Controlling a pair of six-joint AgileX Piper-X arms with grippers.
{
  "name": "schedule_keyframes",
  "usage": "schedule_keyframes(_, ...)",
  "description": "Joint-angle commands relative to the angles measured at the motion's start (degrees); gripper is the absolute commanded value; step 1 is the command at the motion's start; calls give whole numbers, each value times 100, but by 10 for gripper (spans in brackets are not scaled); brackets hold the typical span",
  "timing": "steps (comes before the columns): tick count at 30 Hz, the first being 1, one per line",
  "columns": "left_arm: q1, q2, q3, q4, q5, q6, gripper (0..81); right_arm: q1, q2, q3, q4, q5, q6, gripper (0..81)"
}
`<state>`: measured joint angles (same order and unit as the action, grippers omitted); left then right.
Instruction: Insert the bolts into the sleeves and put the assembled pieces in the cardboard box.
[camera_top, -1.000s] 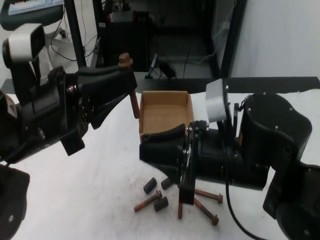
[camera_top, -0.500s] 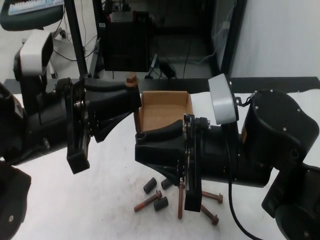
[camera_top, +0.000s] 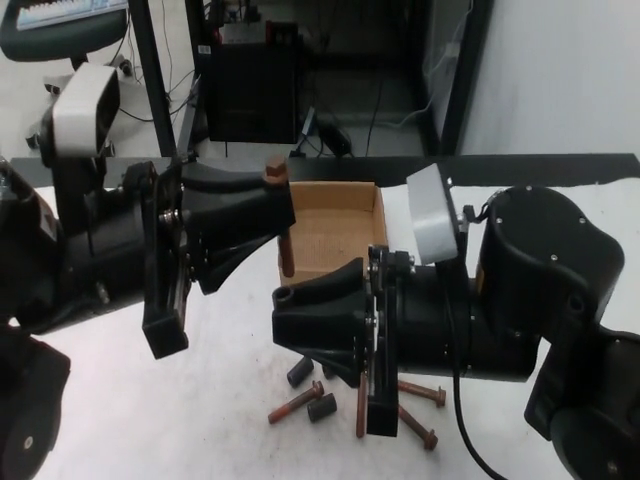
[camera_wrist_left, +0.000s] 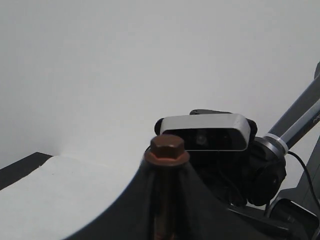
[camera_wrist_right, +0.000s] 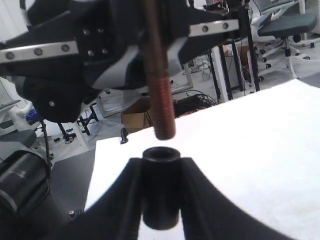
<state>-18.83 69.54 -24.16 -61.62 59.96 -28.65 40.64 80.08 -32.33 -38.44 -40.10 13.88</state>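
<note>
Fingers of the left gripper (camera_top: 274, 198) are clenched on a rusty-brown bolt (camera_top: 287, 248) just under its hexagonal head. They hold it upright above the worktop (camera_top: 200, 400), threaded end down. In the left wrist view the bolt's head (camera_wrist_left: 166, 150) stands up above the two black fingers. The right gripper (camera_top: 288, 298) grasps a short black sleeve (camera_wrist_right: 161, 192) between its fingers, open end up, directly beneath the bolt. In the right wrist view the bolt's threaded tip (camera_wrist_right: 164, 131) hangs just above the sleeve's mouth, close to it but not touching. Both parts are held up in front of the open cardboard box (camera_top: 330, 190), which sits toward the far edge of the worktop. Toward the near edge lie loose bolts (camera_top: 295, 402) and loose sleeves (camera_top: 299, 372), close together and partly hidden by the right arm.
</note>
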Motion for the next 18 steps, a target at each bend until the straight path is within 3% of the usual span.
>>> schedule_keyframes(1, -25, -20, -44, -74, 8, -19, 2, 2, -58, -10, 8, 24, -64, 8)
schedule_keyframes(18, -25, -20, -44, -74, 8, -50, 2, -9, -58, -10, -577, 81, -193, 8)
